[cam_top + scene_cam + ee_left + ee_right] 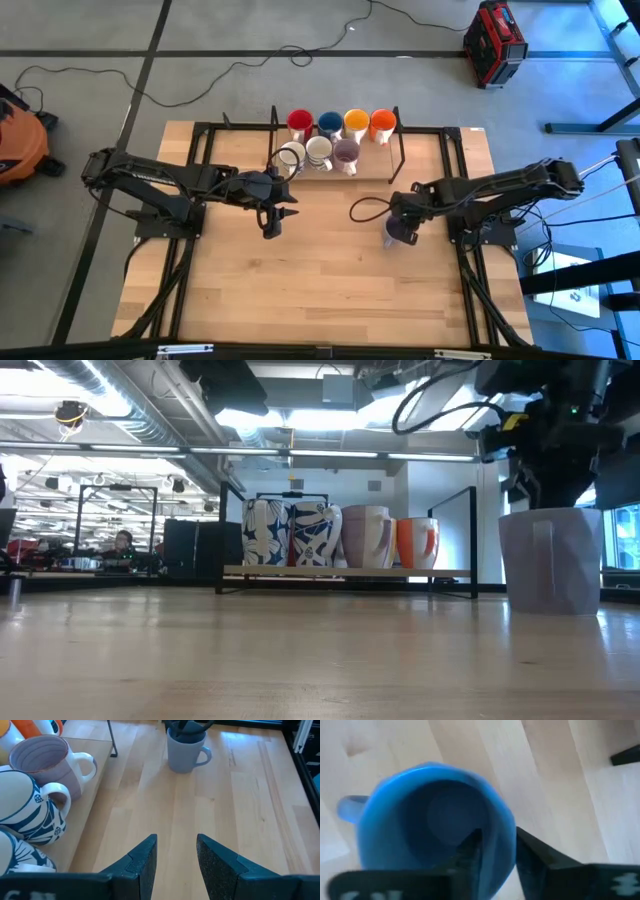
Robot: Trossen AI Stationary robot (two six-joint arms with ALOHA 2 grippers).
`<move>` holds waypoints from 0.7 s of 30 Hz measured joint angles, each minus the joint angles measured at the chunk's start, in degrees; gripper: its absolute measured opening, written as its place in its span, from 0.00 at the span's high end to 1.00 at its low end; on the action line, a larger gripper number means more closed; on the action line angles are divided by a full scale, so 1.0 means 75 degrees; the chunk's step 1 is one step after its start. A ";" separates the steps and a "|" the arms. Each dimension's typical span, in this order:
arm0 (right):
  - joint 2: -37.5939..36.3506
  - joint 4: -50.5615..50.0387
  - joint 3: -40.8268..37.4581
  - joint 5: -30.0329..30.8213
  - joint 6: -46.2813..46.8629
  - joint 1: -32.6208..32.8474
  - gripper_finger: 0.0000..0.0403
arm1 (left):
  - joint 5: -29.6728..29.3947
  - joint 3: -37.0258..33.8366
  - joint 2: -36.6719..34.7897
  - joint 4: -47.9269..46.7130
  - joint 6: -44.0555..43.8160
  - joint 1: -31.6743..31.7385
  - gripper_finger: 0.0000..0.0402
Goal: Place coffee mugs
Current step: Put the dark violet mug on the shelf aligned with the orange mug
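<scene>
Right now my right gripper (400, 232) sits over the dull purple mug (398, 234) that stands alone on the bare wood of the table (330, 290), toward the right side and well apart from the rack (340, 150) at the back. One of my fingers (470, 855) dips inside the rim and the other (535, 855) is outside the wall, so the jaws straddle the rim; whether they are pinching or have just let go I cannot tell.

From the look of it, this mug is stiff glazed ceramic: hard, smooth, probably slippery under my pads, and heavy enough for its size to swing if gripped off-centre. It would chip or crack if dropped or knocked against another mug. I judge the rim wall is the sound place to take hold, one finger in and one out, on the side away from the handle (543, 565), so the weight hangs straight under me.

It stands upright, mouth up, its long axis vertical. In the left wrist view the handle points sideways, away from the rack.

My left gripper (175, 865) hovers near the middle of the table, spread and empty, just in front of the rack. Seven other mugs (318, 152) stand there in two rows, all upright.
</scene>
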 joint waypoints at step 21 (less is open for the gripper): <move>0.0215 -0.0253 0.1576 -0.0425 0.0113 0.1523 0.56 | 0.0000 0.0000 0.0000 -0.0059 0.0235 -0.0003 0.67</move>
